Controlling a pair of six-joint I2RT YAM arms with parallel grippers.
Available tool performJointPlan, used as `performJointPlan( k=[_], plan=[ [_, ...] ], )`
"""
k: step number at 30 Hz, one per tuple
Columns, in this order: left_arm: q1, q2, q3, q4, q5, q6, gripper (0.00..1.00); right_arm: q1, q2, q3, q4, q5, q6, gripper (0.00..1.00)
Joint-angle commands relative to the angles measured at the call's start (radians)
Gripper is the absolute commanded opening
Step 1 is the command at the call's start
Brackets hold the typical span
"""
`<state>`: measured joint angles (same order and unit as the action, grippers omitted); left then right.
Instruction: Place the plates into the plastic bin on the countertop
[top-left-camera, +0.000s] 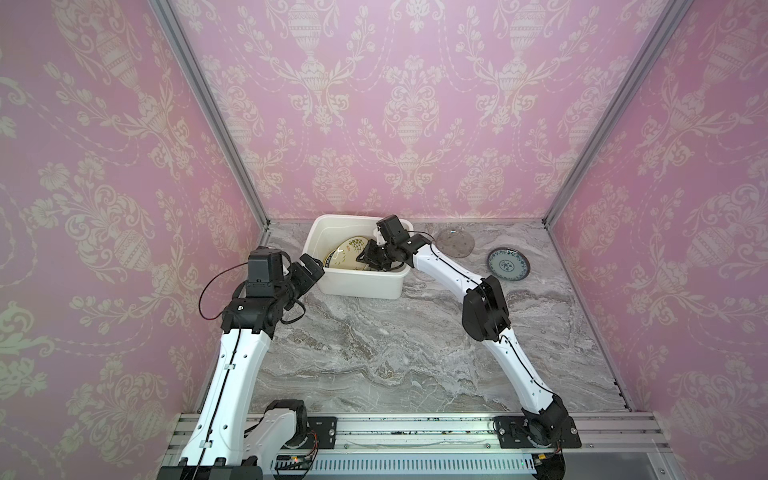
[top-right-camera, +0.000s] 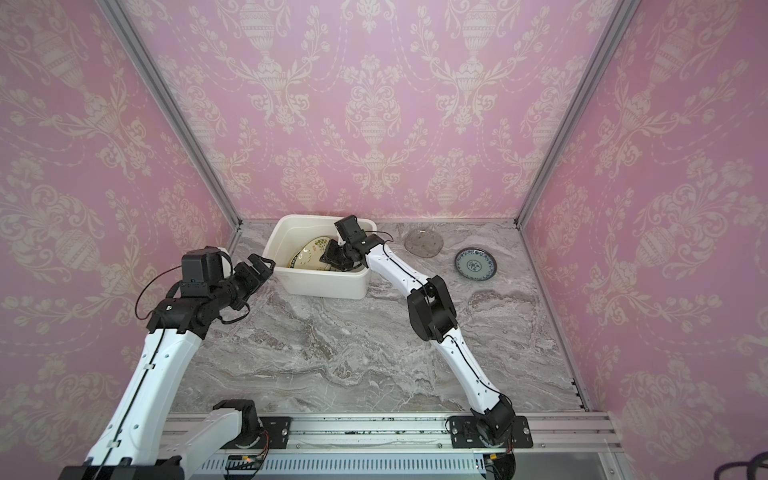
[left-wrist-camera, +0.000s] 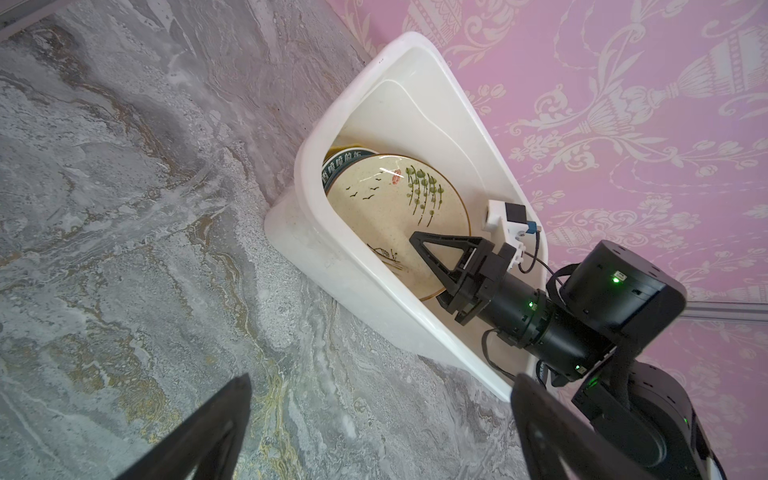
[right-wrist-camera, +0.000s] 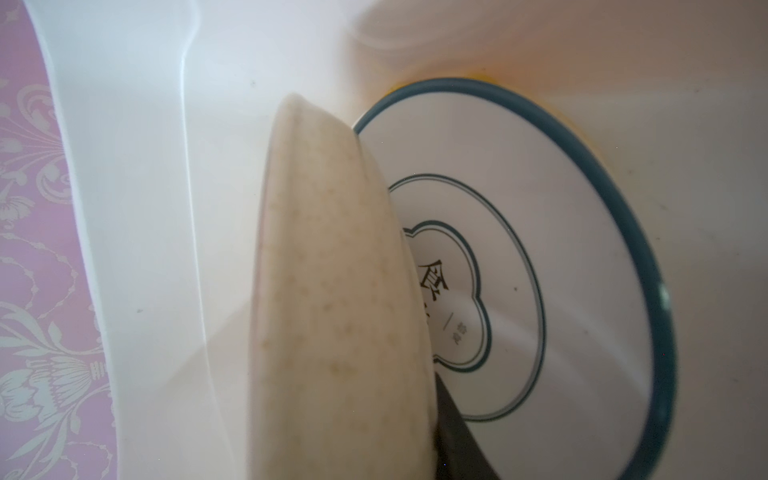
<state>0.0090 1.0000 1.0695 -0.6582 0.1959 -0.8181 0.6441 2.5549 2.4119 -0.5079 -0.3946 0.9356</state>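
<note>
The plastic bin stands at the back of the countertop. Inside it a cream plate with green sprigs leans tilted over a white plate with a dark lettered rim. My right gripper reaches into the bin and is opening around the cream plate's edge; one finger lies against the plate. My left gripper hangs open and holds nothing, just outside the bin's left wall.
A clear glass plate and a blue-patterned plate lie on the countertop to the right of the bin, near the back. Pink papered walls close in three sides. An aluminium rail runs along the front.
</note>
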Motion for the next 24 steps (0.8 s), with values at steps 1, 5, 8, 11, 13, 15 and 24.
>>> performJointPlan(
  k=[1, 5, 8, 11, 13, 15, 24],
  plan=[
    [-0.007, -0.011, -0.022, 0.013, 0.0, -0.022, 0.99, 0.018, 0.012, 0.045, 0.007, -0.016, -0.04, 0.34],
    [-0.007, -0.011, -0.037, 0.026, 0.0, -0.03, 0.99, 0.028, 0.029, 0.046, -0.008, -0.012, -0.051, 0.41],
    [-0.007, -0.012, -0.045, 0.03, -0.002, -0.03, 0.99, 0.037, 0.036, 0.045, -0.031, -0.002, -0.071, 0.46],
    [-0.007, -0.014, -0.054, 0.036, 0.0, -0.03, 0.99, 0.041, 0.043, 0.045, -0.063, 0.011, -0.091, 0.52],
    [-0.006, -0.017, -0.059, 0.038, -0.002, -0.029, 0.99, 0.044, 0.045, 0.043, -0.096, 0.03, -0.112, 0.56],
    [-0.007, -0.017, -0.063, 0.04, -0.003, -0.028, 0.99, 0.044, 0.042, 0.041, -0.132, 0.057, -0.135, 0.61],
    [-0.007, -0.019, -0.083, 0.054, -0.003, -0.031, 0.99, 0.051, 0.02, 0.037, -0.273, 0.18, -0.228, 0.83]
  ],
)
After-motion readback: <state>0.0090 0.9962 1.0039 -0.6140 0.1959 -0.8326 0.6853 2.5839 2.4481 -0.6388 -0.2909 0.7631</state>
